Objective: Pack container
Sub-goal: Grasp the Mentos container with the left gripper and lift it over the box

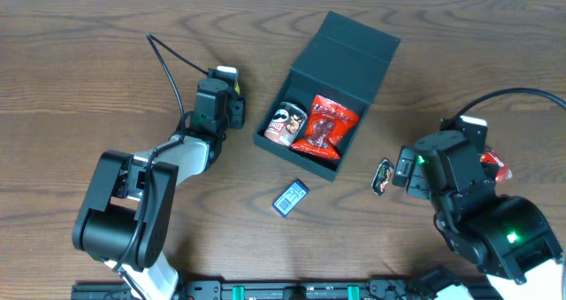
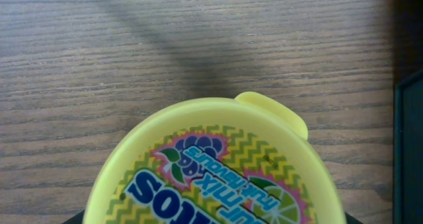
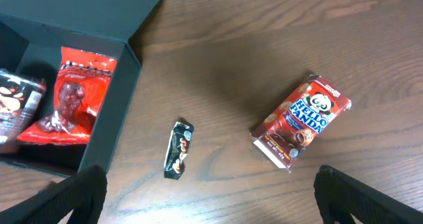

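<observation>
The dark teal-black container (image 1: 364, 59) stands open at the table's centre, its lid flap lying to the upper right. Inside are a small Pringles can (image 1: 285, 123) and a red snack packet (image 1: 324, 125). My left gripper (image 1: 226, 89) is to the left of the container, shut on a yellow Mentos candy tub (image 2: 218, 164) that fills the left wrist view. My right gripper (image 3: 211, 204) is wide open and empty above the table. A small dark wrapper (image 3: 178, 149) and a red Hello Panda box (image 3: 301, 121) lie below it. The container's wall (image 3: 125, 72) is at the left of the right wrist view.
A small blue packet (image 1: 290, 197) lies on the wood table in front of the container. The Hello Panda box (image 1: 497, 163) sits at the far right, partly under the right arm. The container's edge (image 2: 410, 151) shows at the right of the left wrist view.
</observation>
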Motion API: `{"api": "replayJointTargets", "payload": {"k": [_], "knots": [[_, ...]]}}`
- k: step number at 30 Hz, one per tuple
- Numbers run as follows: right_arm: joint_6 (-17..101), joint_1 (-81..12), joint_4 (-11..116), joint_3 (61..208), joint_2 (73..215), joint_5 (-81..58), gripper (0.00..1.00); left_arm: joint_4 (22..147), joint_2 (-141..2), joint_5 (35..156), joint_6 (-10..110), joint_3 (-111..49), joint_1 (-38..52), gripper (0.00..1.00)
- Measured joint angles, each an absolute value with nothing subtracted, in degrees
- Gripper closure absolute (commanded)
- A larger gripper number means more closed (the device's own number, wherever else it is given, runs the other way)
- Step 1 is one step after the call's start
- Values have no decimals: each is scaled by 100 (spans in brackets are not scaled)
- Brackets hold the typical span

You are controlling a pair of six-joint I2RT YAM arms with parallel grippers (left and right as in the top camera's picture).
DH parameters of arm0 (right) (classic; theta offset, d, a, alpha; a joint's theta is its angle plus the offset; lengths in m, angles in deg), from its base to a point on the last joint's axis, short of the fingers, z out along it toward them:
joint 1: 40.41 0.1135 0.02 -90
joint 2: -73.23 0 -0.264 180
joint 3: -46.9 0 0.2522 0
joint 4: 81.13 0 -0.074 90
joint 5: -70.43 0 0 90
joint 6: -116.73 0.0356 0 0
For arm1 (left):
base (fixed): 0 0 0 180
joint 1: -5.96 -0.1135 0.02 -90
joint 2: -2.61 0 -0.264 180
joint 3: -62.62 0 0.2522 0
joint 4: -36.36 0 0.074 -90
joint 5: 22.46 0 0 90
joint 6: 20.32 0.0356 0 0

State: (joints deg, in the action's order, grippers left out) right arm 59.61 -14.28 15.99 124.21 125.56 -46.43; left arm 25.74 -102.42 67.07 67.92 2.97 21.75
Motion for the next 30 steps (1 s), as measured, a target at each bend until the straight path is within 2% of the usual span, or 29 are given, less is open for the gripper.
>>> {"api": "replayJointTargets", "payload": {"k": [6, 12, 18, 30], "knots": [[5961, -1428, 1599, 12421, 12556, -4647, 1, 2912, -10063, 6686, 6687, 294, 2175, 94], [5961, -1428, 1610, 12421, 12556, -4658, 1, 4449, -9185, 6666, 6670, -64, 2181, 94], [5961, -1428, 1608, 12421, 12556, -4667, 1, 6818, -8898, 6594, 6670, -1786, 2385, 94], [5961, -1430, 1595, 12419, 12556, -4664, 1, 9620, -8911, 6585, 6691, -4586, 3213, 94]]}}
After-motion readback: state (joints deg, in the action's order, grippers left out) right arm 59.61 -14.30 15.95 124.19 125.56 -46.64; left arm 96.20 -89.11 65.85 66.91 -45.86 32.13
